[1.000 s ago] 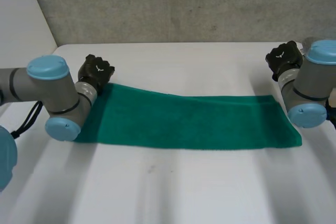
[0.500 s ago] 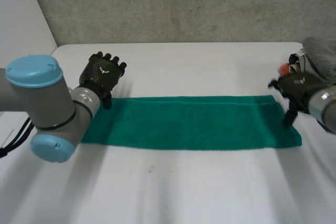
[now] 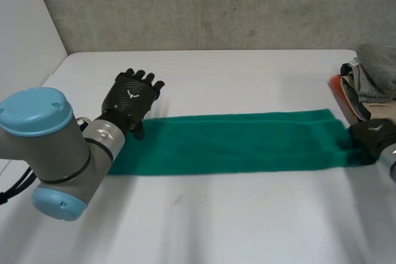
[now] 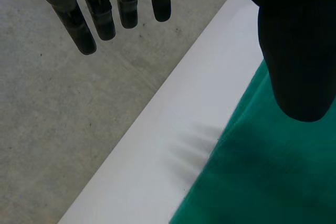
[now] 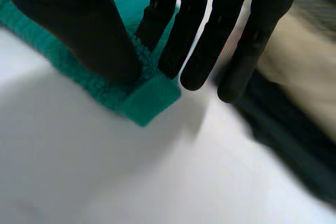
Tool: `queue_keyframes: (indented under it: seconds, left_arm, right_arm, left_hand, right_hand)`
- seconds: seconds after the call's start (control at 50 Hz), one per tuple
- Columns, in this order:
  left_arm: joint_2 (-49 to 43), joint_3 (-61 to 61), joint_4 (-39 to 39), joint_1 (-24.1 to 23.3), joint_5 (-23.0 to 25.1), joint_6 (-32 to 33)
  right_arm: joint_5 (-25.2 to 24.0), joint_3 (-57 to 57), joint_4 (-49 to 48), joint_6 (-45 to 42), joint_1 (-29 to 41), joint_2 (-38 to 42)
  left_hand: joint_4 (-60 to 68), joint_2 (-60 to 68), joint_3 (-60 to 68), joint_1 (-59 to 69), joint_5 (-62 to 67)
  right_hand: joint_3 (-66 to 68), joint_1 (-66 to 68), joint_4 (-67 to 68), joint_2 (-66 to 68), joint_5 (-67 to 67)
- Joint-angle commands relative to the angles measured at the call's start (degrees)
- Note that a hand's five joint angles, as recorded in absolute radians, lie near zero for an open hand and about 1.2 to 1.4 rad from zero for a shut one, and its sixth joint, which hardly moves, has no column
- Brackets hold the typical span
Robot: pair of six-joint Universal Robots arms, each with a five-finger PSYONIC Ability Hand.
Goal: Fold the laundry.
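A green towel [image 3: 235,143], folded into a long strip, lies flat across the table [image 3: 204,221]. My left hand [image 3: 131,97] hovers open over the strip's left end, fingers spread and straight. In the left wrist view its fingers [image 4: 84,19] and thumb [image 4: 294,51] hang apart above the towel's [image 4: 262,171] far edge, holding nothing. My right hand [image 3: 371,140] is at the strip's right end. There its thumb [image 5: 79,30] and fingers pinch the towel's [image 5: 152,95] near right corner, which lies against the table.
A pile of other laundry [image 3: 368,81], grey, beige and red, sits at the table's far right edge, just beyond my right hand; it shows beside that hand's fingers as the pile [image 5: 294,61]. A grey wall runs behind the table.
My left hand let go of the far left corner, opened and shifted right. My right hand came down from the far right corner, opened, then closed on the near right corner. The towel now lies flat.
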Motion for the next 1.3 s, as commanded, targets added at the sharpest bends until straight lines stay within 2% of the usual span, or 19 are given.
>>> queue_keyframes:
  seconds: [0.02,0.12,0.28,0.4,0.5,0.56,0.58,0.64,0.66,0.76,0.88,0.96,0.98,1.02,1.04,1.06,1.08,1.16,1.3]
  left_arm:
    - [4.50,-2.42,-0.07,0.10,0.05,-0.10]
    - [7.14,-4.18,-0.07,0.19,0.05,-0.18]
    - [9.52,-5.58,-0.07,0.63,-0.04,-0.89]
    - [11.80,-7.08,-0.07,0.80,-0.04,-1.15]
    - [12.51,-7.87,-0.07,0.72,-0.04,-1.33]
    - [12.51,-7.96,0.02,0.63,-0.04,-1.85]
    - [12.42,-7.96,0.02,0.54,-0.04,-2.20]
    - [12.42,-7.96,0.02,0.36,-0.04,-3.35]
    - [12.42,-7.96,0.02,0.28,-0.04,-3.52]
    - [12.33,-7.96,0.02,0.10,0.05,-4.14]
    - [12.16,-7.61,0.11,-1.22,0.05,-4.14]
    - [11.54,-7.52,0.55,-2.36,0.05,-4.14]
    - [11.45,-7.69,0.90,-2.54,0.05,-4.14]
    - [11.37,-7.87,1.42,-2.71,-0.04,-4.14]
    - [11.28,-7.96,1.60,-2.71,-0.04,-4.14]
    - [10.93,-8.05,1.86,-2.89,-0.04,-4.14]
    - [10.84,-8.05,1.87,-2.98,-0.04,-4.14]
    - [10.75,-8.13,1.87,-3.77,-0.13,-4.14]
    - [11.45,-8.22,1.87,-3.94,-0.39,-4.14]
  right_arm:
    - [3.62,2.60,-0.50,-12.92,-8.83,-8.54]
    - [3.80,1.81,-0.67,-20.76,-12.01,-9.42]
    - [0.02,-2.14,-6.37,-17.42,13.28,-10.30]
    - [-7.71,-1.88,-16.74,-17.60,33.05,-8.73]
    - [-12.02,-4.33,-19.74,-18.82,47.81,2.06]
    - [-11.59,-6.27,-19.04,-19.44,51.26,5.95]
    - [-10.02,-7.49,-17.99,-19.44,52.58,7.61]
    - [-4.93,-8.73,-15.88,-18.65,52.42,8.68]
    - [-0.21,-9.00,-14.22,-17.52,52.07,8.16]
    - [8.45,-6.64,-10.52,-8.47,50.14,3.86]
    - [4.42,2.58,-4.81,4.18,35.93,-5.81]
    - [1.25,5.93,-2.87,6.31,31.08,-5.91]
    - [0.90,6.29,-2.69,6.22,30.36,-5.91]
    - [0.37,6.82,-2.25,6.05,28.43,-5.65]
    - [0.19,7.08,-1.82,5.87,26.16,-5.47]
    - [0.02,7.08,-1.46,5.52,24.40,-5.47]
    - [0.02,7.08,-1.37,5.26,23.51,-5.47]
    - [1.77,7.08,-2.77,2.62,19.90,-5.73]
    - [2.83,5.50,-9.89,1.56,23.49,-14.60]
  left_hand:
    - [-1.55,-1.80,-2.03,-0.85,-2.59]
    - [-1.55,-1.80,-2.03,-0.85,-2.59]
    - [-1.55,-1.80,-2.03,-0.85,-2.59]
    - [-1.55,-1.80,-2.03,-0.85,-2.59]
    - [-1.55,-1.80,-2.03,-0.85,-2.59]
    - [-1.55,-1.80,-2.03,-0.85,-2.59]
    - [-1.55,-1.80,-2.03,-0.85,-2.59]
    - [-1.55,-1.80,-2.03,-0.85,-2.59]
    - [-1.55,-1.80,-2.03,-0.85,-2.59]
    - [-1.55,-1.80,-2.03,-0.85,-2.59]
    - [-1.55,-1.80,-2.03,-0.85,-2.59]
    - [-1.55,-1.80,-2.03,-0.85,-2.59]
    - [-1.55,-1.80,-2.03,-0.85,-2.59]
    - [-1.55,-1.80,-2.03,-0.85,-2.59]
    - [-1.55,-1.80,-2.03,-0.85,-2.59]
    - [-1.55,-1.80,-2.03,-0.85,-2.59]
    - [-1.55,-1.80,-2.03,-0.85,-2.59]
    - [-1.55,-1.80,-2.03,-0.85,-2.59]
    - [-1.55,-1.80,-2.03,-0.85,-2.59]
  right_hand:
    - [12.11,15.76,11.57,12.57,14.21]
    - [12.11,15.76,11.57,12.57,14.21]
    - [12.11,15.76,11.57,12.57,14.21]
    - [12.11,15.76,11.57,12.57,14.21]
    - [12.11,15.76,11.57,12.57,14.21]
    - [12.11,15.76,11.57,12.57,14.21]
    - [0.51,4.16,-0.03,0.97,2.61]
    - [-47.25,-43.60,-47.79,-46.79,-45.15]
    - [-57.89,-54.24,-58.43,-57.43,-55.79]
    - [-57.89,-54.24,-58.43,-57.43,-55.79]
    - [-57.89,-54.24,-58.43,-57.43,-55.79]
    - [-57.89,-54.24,-58.43,-57.43,-55.79]
    - [-55.84,-52.20,-56.38,-55.38,-53.74]
    - [-34.19,-30.55,-34.73,-33.73,-32.09]
    - [-7.94,-4.30,-8.48,-7.48,-5.84]
    - [6.81,10.45,6.27,7.27,8.91]
    - [12.06,15.70,11.52,12.52,14.16]
    - [12.11,15.76,11.57,12.57,14.21]
    - [12.11,15.76,11.57,12.57,14.21]
